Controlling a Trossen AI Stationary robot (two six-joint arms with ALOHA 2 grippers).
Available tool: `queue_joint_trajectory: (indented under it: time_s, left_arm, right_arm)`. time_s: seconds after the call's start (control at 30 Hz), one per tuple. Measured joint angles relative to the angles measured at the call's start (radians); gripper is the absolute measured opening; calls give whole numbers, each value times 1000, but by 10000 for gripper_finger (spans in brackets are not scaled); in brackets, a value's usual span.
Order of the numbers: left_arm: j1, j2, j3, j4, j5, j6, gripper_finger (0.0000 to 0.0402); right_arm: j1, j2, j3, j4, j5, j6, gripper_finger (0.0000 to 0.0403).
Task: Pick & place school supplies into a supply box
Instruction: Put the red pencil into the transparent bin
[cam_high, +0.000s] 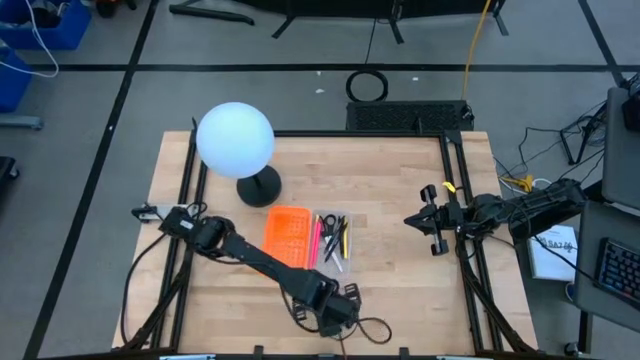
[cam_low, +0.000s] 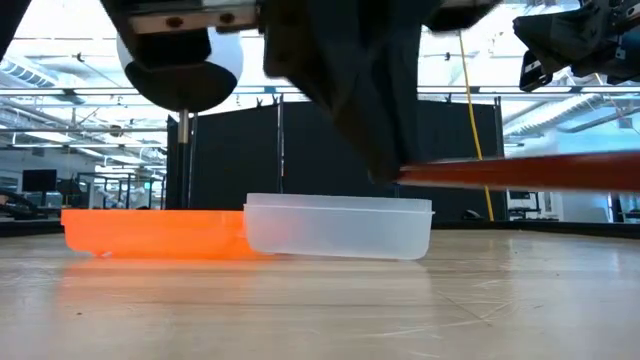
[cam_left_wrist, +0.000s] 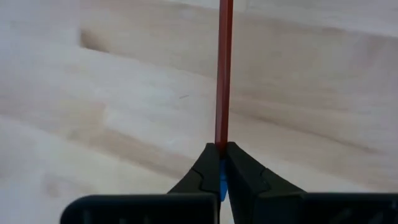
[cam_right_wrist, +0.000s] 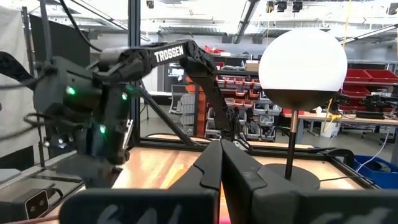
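Surface: pale wood table (cam_high: 400, 240), workshop room behind.
Item in hand: red pencil (cam_left_wrist: 223, 74), clamped at one end by the left gripper (cam_left_wrist: 222, 171), near the table's front edge.
Axis: held level above the table, running straight out from the fingertips.
Supply box (cam_low: 338, 226): clear tray beside its orange panel (cam_high: 289, 236); several pens (cam_high: 331, 240) already inside.
Remaining: judged, this pencil still to be delivered.
Right gripper (cam_right_wrist: 221, 163): closed, empty, at the table's right edge.
Bystander: white globe lamp (cam_high: 236, 140).

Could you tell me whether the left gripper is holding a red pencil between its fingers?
Yes, in the left wrist view the left gripper has its fingers pinched shut on the end of a red pencil above the table.
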Motion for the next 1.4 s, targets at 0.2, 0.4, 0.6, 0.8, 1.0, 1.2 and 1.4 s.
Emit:
queue_joint_trajectory:
  time_s: [0.2, 0.4, 0.6, 0.8, 1.0, 1.2, 1.4]
  left_arm:
    - [14, -4, 74, -154, -171, 49, 14]
    - [34, -4, 176, -320, -240, 112, 9]
    - [90, -8, 249, -438, -242, 109, 11]
    - [158, -79, 234, -545, -280, 100, 9]
    - [212, -169, 231, -585, -257, 143, 6]
    - [279, -223, 162, -562, -184, 262, 3]
    - [340, -222, 31, -433, -177, 428, 3]
  right_arm:
    - [0, 0, 0, -3, -2, 42, 0]
    - [0, 0, 0, -20, -3, 45, 0]
    - [0, 0, 0, -26, -3, 46, 0]
    - [0, 1, 0, -60, -3, 56, 0]
    - [0, 10, 0, -77, -2, 57, 0]
    - [0, 34, 0, -79, -1, 102, 0]
    - [0, 47, 0, -49, 2, 70, 0]
